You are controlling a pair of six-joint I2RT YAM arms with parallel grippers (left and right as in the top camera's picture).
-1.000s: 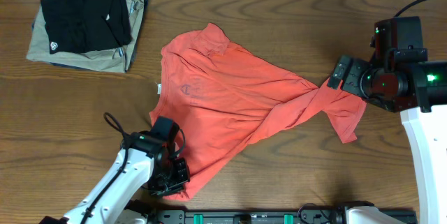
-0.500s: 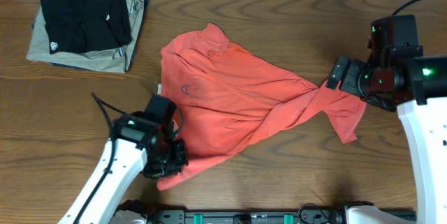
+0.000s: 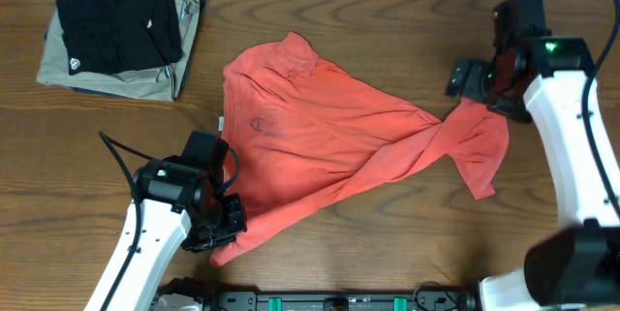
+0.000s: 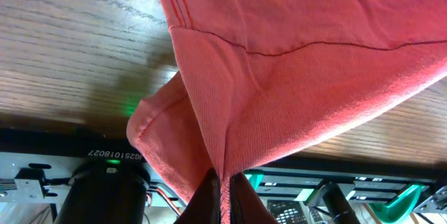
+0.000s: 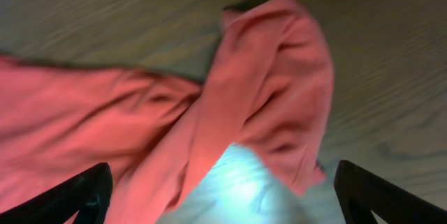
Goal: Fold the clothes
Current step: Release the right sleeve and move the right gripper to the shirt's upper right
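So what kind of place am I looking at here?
Probably a robotics lab bench: left arm and right arm at a wooden table, a red-orange T-shirt, a folded black garment.

Quick headcount from my remote seat

I count one T-shirt (image 3: pixel 320 127), and three folded pieces stacked off its upper-left: one black garment (image 3: pixel 116 25) on one khaki garment (image 3: pixel 60 67) on one navy garment. There are two grippers, the left gripper (image 3: pixel 225 241) at the shirt's lower-left hem and the right gripper (image 3: pixel 463 80) by its right end. One table (image 3: pixel 387 11).
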